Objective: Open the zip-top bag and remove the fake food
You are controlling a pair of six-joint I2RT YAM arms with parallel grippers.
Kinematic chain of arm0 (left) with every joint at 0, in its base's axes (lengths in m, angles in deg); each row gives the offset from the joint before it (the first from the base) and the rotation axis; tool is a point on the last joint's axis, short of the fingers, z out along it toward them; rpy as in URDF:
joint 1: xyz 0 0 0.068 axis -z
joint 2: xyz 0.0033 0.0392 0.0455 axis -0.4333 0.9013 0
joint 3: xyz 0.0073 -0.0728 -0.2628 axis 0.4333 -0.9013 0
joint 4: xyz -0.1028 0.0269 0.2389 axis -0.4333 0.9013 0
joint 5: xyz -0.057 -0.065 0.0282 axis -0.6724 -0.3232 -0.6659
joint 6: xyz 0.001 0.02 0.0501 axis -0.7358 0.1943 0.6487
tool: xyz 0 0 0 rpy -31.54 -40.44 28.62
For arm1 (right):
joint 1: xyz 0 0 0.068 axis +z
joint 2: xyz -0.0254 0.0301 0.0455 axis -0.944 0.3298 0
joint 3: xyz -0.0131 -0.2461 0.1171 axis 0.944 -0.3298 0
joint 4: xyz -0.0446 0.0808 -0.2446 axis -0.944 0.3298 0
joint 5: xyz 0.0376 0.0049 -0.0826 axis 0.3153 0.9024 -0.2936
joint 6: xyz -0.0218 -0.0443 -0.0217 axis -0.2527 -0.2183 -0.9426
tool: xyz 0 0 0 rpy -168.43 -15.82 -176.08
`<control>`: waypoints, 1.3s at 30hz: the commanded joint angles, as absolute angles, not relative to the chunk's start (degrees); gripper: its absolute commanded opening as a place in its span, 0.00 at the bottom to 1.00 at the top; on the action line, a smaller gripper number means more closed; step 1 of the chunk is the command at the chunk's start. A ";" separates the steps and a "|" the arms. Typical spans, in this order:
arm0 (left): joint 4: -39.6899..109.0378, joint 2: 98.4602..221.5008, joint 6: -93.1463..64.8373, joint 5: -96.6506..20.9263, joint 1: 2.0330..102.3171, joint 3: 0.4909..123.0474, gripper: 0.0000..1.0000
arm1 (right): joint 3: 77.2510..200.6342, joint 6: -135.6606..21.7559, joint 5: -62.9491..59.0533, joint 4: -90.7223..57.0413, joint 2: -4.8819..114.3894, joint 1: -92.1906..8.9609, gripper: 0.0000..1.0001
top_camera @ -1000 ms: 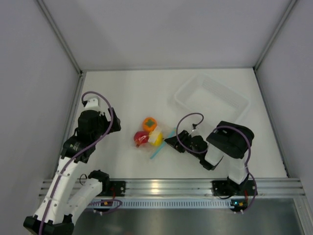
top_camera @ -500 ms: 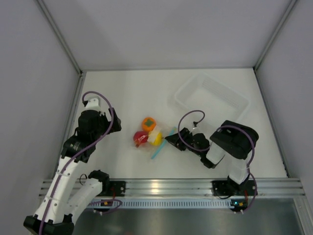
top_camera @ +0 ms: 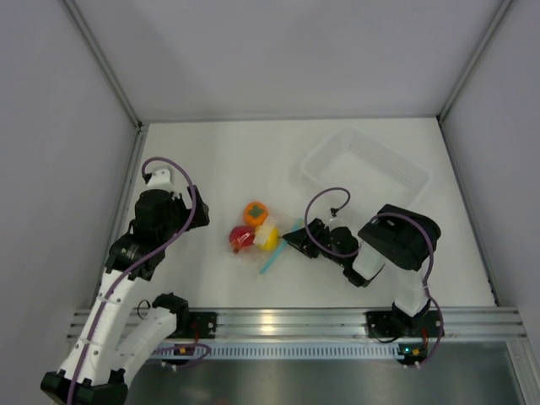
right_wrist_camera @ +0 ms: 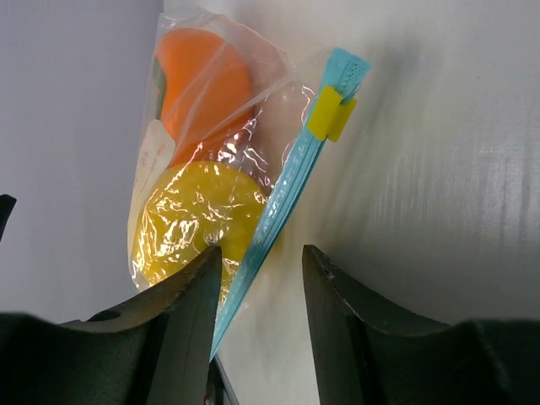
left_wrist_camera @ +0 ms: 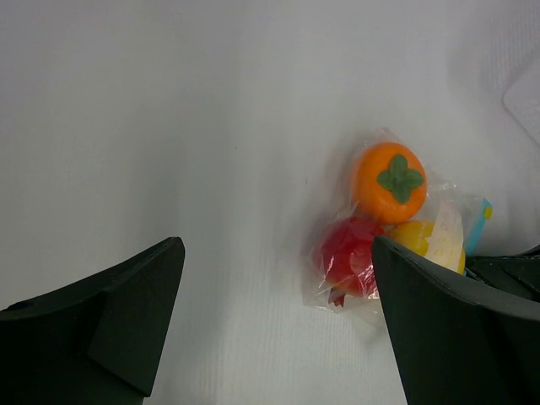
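While the bag (top_camera: 261, 239) is lying mid-surface (top_camera: 211, 160) with three fruits inside, the top view is showing the right end effector (top_camera: 295, 242) reaching its zip edge from the right. The left end effector (top_camera: 194, 211) is waiting well apart, and a tray (top_camera: 321, 157) is sitting behind.

From the left wrist, the left end effector is standing wide with nothing between its fingers, facing the orange fruit (left_wrist_camera: 389, 181), the red one (left_wrist_camera: 348, 257) and the yellow one (left_wrist_camera: 413, 236), all inside the plastic.

From the right wrist, the right end effector is standing half-open, its fingers straddling the blue strip (right_wrist_camera: 283, 194) without pinching it.

I am judging the risk so: the strip is lying thin and slanted, so closing fingers may slide off it. With nothing holding the other side, the bag may drag along instead of opening.
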State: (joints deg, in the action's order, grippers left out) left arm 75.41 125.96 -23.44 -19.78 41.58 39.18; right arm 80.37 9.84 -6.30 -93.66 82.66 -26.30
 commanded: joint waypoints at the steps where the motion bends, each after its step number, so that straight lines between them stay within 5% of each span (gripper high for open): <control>1: 72.11 125.62 -22.61 -20.46 41.76 39.08 0.98 | 82.99 9.18 -4.94 -115.35 84.50 -27.06 0.42; 14: 71.85 126.41 -22.53 -20.46 41.76 38.99 0.99 | 85.98 5.93 -4.93 -115.35 84.06 -27.41 0.00; 23: 71.93 126.67 -22.35 -20.02 41.67 39.35 0.99 | 85.89 -0.30 -0.90 -110.36 74.60 -28.64 0.00; 32: 71.32 127.11 -23.32 -22.12 41.76 42.68 0.99 | 91.59 -24.19 -5.63 -59.48 46.31 -27.33 0.00; 39: 64.75 127.38 -22.97 -41.62 41.76 46.55 0.99 | 106.89 -44.41 -9.23 -16.68 35.21 -26.18 0.00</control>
